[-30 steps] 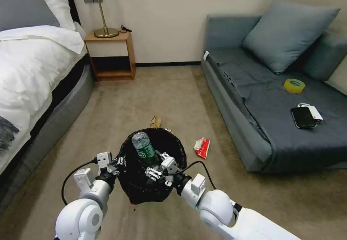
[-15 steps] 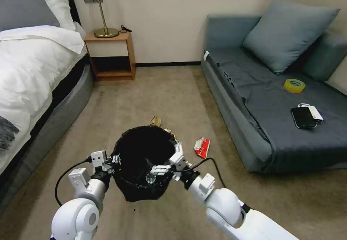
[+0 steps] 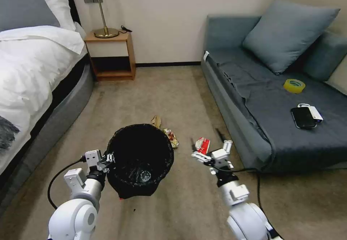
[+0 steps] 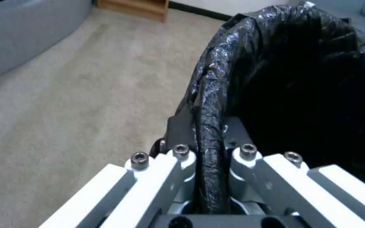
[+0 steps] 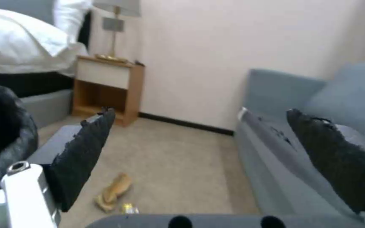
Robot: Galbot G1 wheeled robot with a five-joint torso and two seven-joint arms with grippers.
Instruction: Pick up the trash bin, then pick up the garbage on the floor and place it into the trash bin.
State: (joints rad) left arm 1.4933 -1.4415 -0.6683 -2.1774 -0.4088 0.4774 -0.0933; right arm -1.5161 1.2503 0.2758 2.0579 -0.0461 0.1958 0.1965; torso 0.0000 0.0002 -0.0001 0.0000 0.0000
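Head view: bin [image 3: 139, 160] low centre, rim pinched at 9 o'clock by left gripper [image 3: 108, 159]; right gripper [image 3: 209, 152] empty, jaws apart, beside red wrapper [image 3: 203, 145] at 3 o'clock.

Left wrist view: jaws clamped on bagged rim; liner probably slippery.

Right wrist view: pads [image 5: 83, 152] spread; tan scrap [image 5: 115, 191] looks light, crushable; best pinched mid-body.

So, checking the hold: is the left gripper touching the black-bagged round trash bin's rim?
Touching. In the left wrist view, the left gripper is shut on the trash bin, its fingers pinching the bagged rim.
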